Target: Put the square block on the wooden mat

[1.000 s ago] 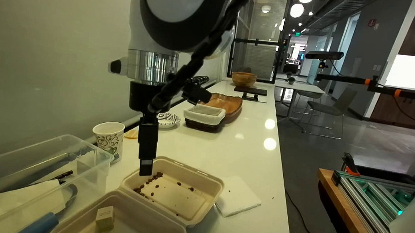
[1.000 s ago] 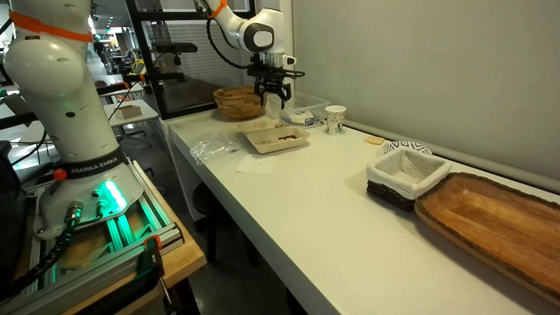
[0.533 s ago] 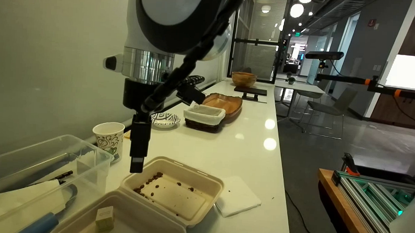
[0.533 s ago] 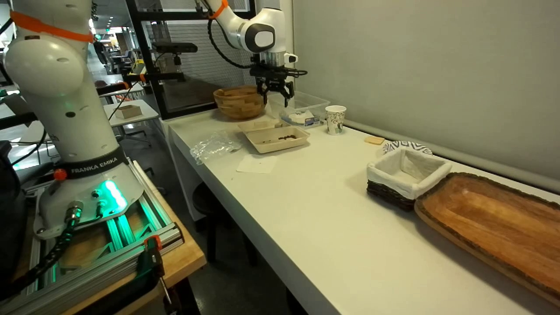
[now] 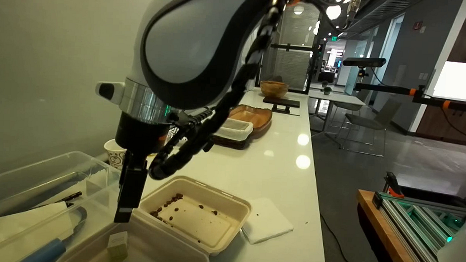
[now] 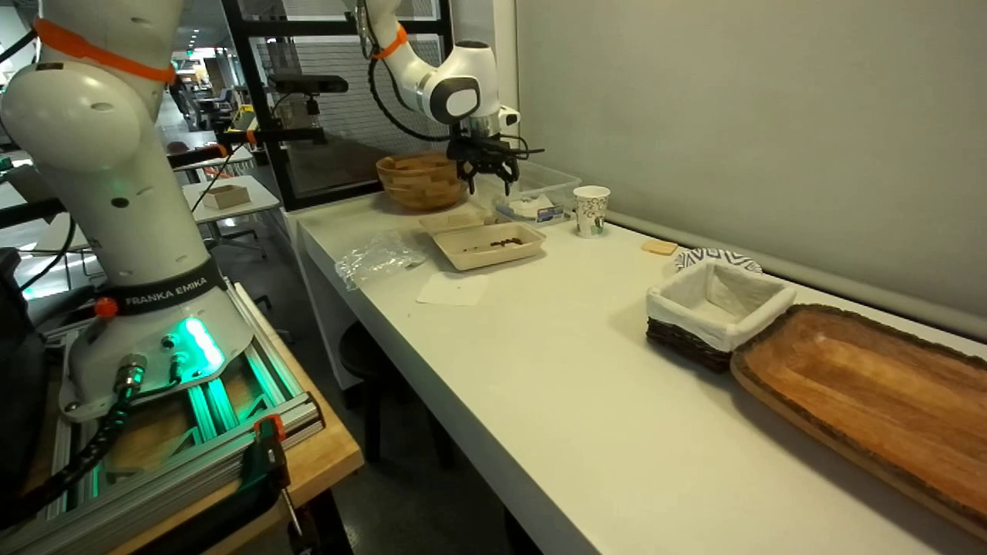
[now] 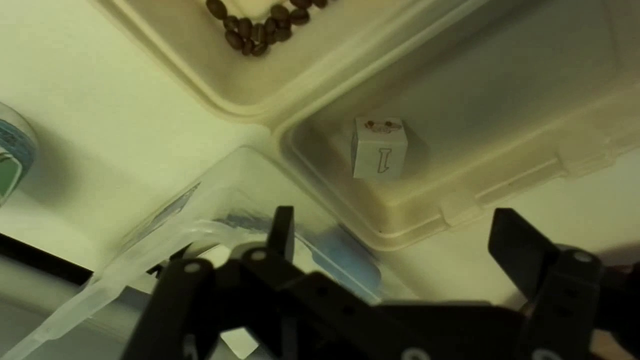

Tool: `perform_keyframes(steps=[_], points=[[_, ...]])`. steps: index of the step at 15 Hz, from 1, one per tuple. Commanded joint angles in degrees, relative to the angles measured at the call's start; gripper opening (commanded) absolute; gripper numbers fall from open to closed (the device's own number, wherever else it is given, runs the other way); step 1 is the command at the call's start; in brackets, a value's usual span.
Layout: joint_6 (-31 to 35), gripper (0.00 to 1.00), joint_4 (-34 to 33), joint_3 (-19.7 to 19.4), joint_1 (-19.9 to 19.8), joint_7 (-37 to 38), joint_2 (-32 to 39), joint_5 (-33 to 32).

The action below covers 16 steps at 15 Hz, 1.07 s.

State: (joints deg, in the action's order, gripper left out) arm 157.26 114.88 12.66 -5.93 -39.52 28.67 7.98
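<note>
The square block (image 5: 117, 244) is a small pale cube with printed marks. It lies in the near half of a beige two-part tray (image 5: 166, 252); the block also shows in the wrist view (image 7: 379, 150). My gripper (image 5: 123, 214) is tilted and above that tray half, close to the block but apart from it. In the wrist view the two fingers (image 7: 392, 220) stand wide apart with nothing between them. The gripper also shows open in an exterior view (image 6: 490, 186). A small flat tan piece (image 6: 660, 247) near the wall may be the wooden mat.
A clear plastic bin (image 5: 61, 171) stands beside the tray. A paper cup (image 6: 591, 210) is behind it. Brown beans lie in the other tray half (image 5: 202, 227). A white-lined basket (image 6: 717, 301), a wooden tray (image 6: 871, 378) and a wooden bowl (image 6: 422, 181) stand on the table.
My gripper has moved down and closer to the block's tray half, and it has tilted. The fingers stay open. The block has not moved.
</note>
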Motion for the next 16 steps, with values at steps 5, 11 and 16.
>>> perform_keyframes(steps=[5,11,16], points=[[7.02,1.00,-2.33,5.78,-4.15,-0.01,7.27,0.80],[10.94,0.97,-2.50,8.70,-6.68,0.95,10.18,-0.42],[12.16,0.98,-1.51,9.60,-7.34,2.10,9.89,-1.19]])
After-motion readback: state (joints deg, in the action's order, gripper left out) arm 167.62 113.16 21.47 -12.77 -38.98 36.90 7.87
